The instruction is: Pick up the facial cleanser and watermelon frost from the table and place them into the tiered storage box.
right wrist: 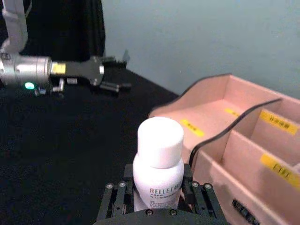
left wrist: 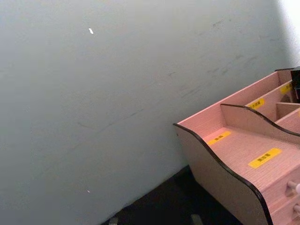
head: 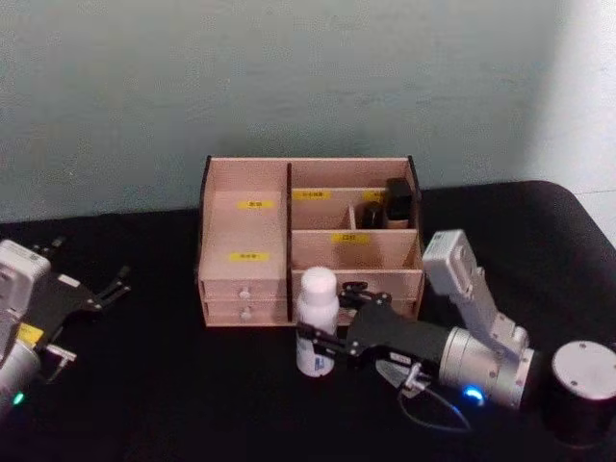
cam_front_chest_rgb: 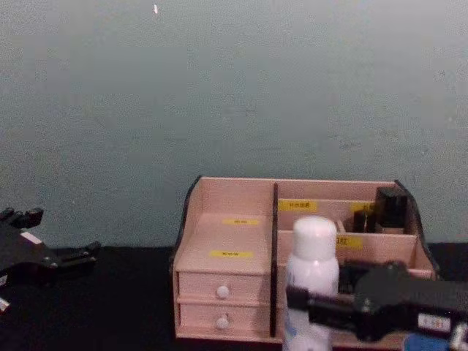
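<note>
**Head view.**
- Facial cleanser [head: 318, 289]: upright just above the black counter [head: 173, 385], long axis vertical, just in front of the drawer fronts of the tiered storage box [head: 217, 221], near the box's central divider.
- Right gripper [head: 316, 332]: reaches in from the right, with its fingers closed on the bottle's lower body, one on each side.
- Left gripper [head: 117, 285]: parked well to the left and low over the counter, fingers spread and holding nothing.
- Small black-capped bottles [head: 397, 200]: standing in the box's upper right compartment.

**Left wrist view.**
- The box's left end panel and its stepped, yellow-labelled shelves, set against a pale wall [left wrist: 117, 93].

**Right wrist view.**
- The white cap and printed body rise straight up between the two fingers.
- The box's open compartments lie just beyond and to one side of the bottle.
- The left gripper is far off across the counter.

**Chest view.**
- The bottle is held in front of the box, its cap about level with the middle tier.
- One finger crosses the bottle low down.

**Judgement.**
- The right arm is much the nearer.
- The box lies directly behind the bottle, so the bottle probably has to go up before it goes back, to clear the drawer front.
</note>
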Available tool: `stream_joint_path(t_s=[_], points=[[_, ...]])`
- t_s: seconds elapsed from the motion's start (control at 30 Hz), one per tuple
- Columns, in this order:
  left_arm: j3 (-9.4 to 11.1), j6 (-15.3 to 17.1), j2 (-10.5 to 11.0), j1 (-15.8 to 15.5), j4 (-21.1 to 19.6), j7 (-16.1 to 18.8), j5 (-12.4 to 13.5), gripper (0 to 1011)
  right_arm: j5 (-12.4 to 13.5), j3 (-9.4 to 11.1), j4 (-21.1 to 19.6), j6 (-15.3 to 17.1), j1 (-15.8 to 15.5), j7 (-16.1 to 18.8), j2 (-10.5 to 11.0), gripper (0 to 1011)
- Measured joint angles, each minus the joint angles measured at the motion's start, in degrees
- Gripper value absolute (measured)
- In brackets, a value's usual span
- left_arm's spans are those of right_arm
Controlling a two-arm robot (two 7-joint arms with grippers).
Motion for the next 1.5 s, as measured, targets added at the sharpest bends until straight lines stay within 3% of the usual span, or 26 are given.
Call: stream_joint_path(t_s=[0.27, 0.5, 0.9, 1.5], points=[[0.0, 0.0, 0.0, 0.0, 0.0, 0.0, 0.0, 1001, 3.56, 2.51, -2.82, 1.08, 1.83, -0.8, 0.24, 593], [0.0, 0.0, 0.0, 0.0, 0.0, 0.0, 0.0, 1002, 3.77, 4.21, -2.43, 0.08, 4.69, -4.2, -1.26, 593], [0.0, 0.0, 0.0, 0.0, 0.0, 0.0, 0.0, 1001, -1.91, 4.55, 3.93, 0.7, 10.84, -10.12, -5.43, 593], [0.0, 0.0, 0.0, 0.0, 0.0, 0.0, 0.0, 1001, -6.07, 4.88, 14.2, -0.35, 16.34, -10.75, -10.07, 593]])
